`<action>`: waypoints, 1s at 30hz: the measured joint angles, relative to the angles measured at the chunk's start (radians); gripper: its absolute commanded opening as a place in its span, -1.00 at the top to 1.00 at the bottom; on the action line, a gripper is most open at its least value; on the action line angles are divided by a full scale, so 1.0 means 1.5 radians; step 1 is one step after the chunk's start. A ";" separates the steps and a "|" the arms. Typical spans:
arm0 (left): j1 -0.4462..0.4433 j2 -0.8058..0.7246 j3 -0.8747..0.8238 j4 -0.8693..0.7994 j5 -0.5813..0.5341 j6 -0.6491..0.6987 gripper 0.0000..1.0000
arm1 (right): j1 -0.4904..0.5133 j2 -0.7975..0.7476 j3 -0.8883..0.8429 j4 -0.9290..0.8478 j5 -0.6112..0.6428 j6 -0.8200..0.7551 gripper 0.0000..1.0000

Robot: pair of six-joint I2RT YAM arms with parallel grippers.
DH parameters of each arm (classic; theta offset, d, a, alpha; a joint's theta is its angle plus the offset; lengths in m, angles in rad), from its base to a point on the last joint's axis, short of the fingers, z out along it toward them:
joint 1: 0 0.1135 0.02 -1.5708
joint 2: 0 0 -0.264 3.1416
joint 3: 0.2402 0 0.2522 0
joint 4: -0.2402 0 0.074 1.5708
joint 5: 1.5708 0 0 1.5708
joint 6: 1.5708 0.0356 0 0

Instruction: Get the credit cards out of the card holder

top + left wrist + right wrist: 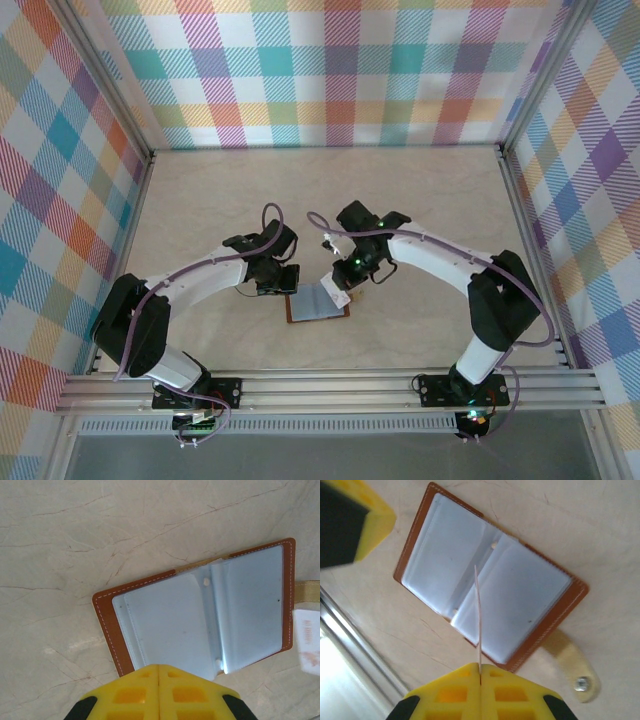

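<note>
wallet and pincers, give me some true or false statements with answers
1. The wallet lies open on the table. True.
2. The right pincer is shut on a thin card. True.
3. The left pincer is wide open. False: its fingers are pressed together, at the wallet's edge.
4. The tab is snapped shut over the wallet. False: it lies loose on the table beside the open wallet.
</note>
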 measured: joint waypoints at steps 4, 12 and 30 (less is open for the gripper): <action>0.001 0.000 -0.003 0.005 0.001 0.000 0.85 | 0.000 -0.002 0.012 -0.059 0.062 -0.204 0.93; 0.004 0.000 -0.008 0.015 0.005 0.000 0.85 | -0.001 -0.006 0.012 -0.086 0.217 -0.492 1.00; 0.021 0.017 -0.008 0.014 0.010 0.003 0.86 | -0.105 0.109 0.298 -0.130 0.265 -0.752 1.00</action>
